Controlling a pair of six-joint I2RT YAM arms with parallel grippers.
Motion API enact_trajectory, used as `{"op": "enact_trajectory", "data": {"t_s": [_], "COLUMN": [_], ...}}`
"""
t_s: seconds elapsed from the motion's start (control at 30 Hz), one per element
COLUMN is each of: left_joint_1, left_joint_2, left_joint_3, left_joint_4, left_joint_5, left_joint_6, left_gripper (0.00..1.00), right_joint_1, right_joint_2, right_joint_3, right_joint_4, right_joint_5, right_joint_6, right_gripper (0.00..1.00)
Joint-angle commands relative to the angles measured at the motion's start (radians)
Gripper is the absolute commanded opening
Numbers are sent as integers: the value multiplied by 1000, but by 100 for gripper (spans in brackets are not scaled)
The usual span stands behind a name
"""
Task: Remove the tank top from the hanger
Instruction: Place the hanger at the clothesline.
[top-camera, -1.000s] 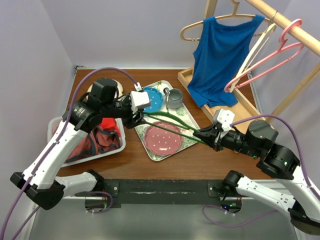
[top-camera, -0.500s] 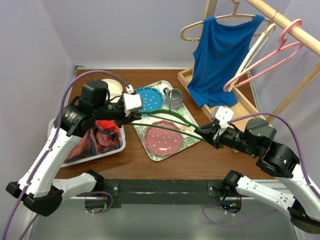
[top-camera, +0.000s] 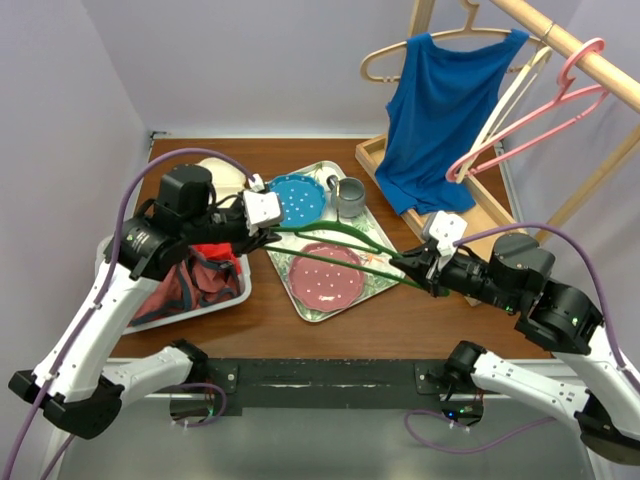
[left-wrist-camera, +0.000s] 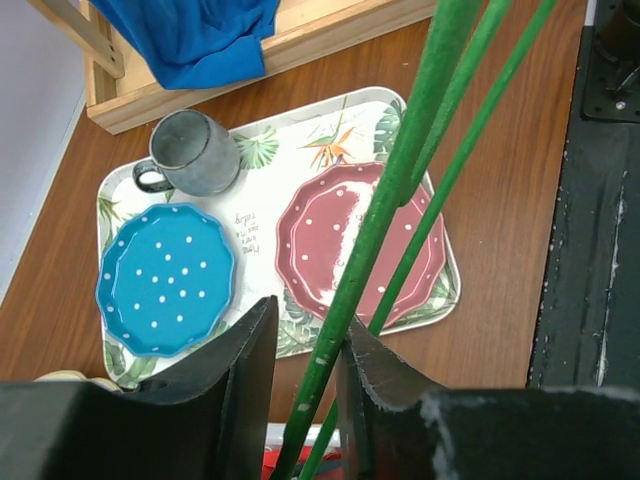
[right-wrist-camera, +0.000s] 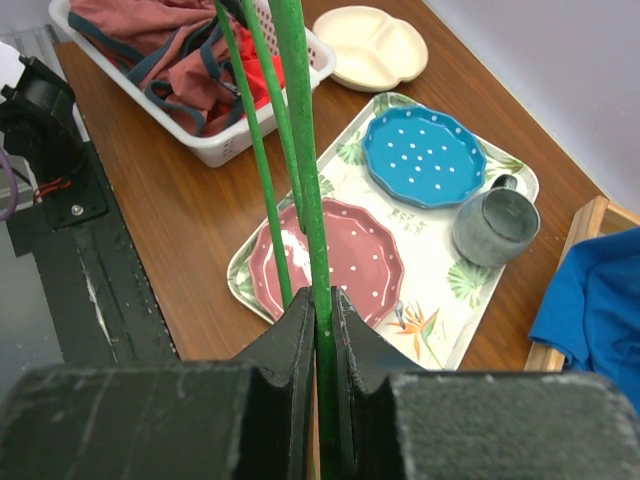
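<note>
Drawn back toward the basket (top-camera: 235, 290) over the last second, the left gripper (left-wrist-camera: 308, 345) is now seen slightly spread around the bar of the green hanger (left-wrist-camera: 400, 170), one finger touching it and a gap left at the other. The right gripper (right-wrist-camera: 320, 305) is pressed tight on the same hanger. That hanger is bare. The blue tank top (top-camera: 440, 110) is still draped on the rack (top-camera: 560, 45), but removal from the held hanger looks finished.

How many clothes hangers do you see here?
4: green hanger in the right end effector; beige hanger carrying the blue tank top; white hanger and pink hanger on the wooden rod. More may be hidden.
</note>
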Motion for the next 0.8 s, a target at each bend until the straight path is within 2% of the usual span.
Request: {"op": "enact_trajectory", "data": {"t_s": [0.0, 0.27, 0.37, 0.4, 0.5, 0.57, 0.63, 0.7, 0.77], "left_joint_1": [10, 9, 10, 10, 14, 15, 15, 15, 14], "left_joint_2": [25, 77, 102, 105, 119, 125, 128, 137, 143], "left_joint_3": [49, 68, 95, 101, 131, 136, 119, 101, 70], "left_joint_4": [-11, -22, -42, -41, -39, -33, -21, -21, -21], "left_joint_5": [-34, -1, 17, 19, 19, 34, 55, 69, 80], "left_joint_6": [-4, 10, 16, 10, -8, -10, -18, -18, -13], "left_gripper": [35, 35, 14, 2, 0, 0, 0, 0, 0], "right_joint_1": [-11, -8, -9, -9, -8, -9, -8, -8, -9], "right_joint_2": [-12, -35, -34, -31, -40, -38, -28, -17, 26], "right_joint_3": [62, 79, 58, 55, 42, 67, 106, 128, 165], "right_joint_4": [-28, -71, -62, -63, -25, 2, 10, 22, 24], "right_joint_5": [112, 112, 135, 147, 230, 180, 117, 10, -48], "right_joint_6": [-33, -44, -42, -38, 14, 37, 50, 15, -9], "right_gripper": [0, 0, 0, 0, 0, 11, 41, 55, 65]}}
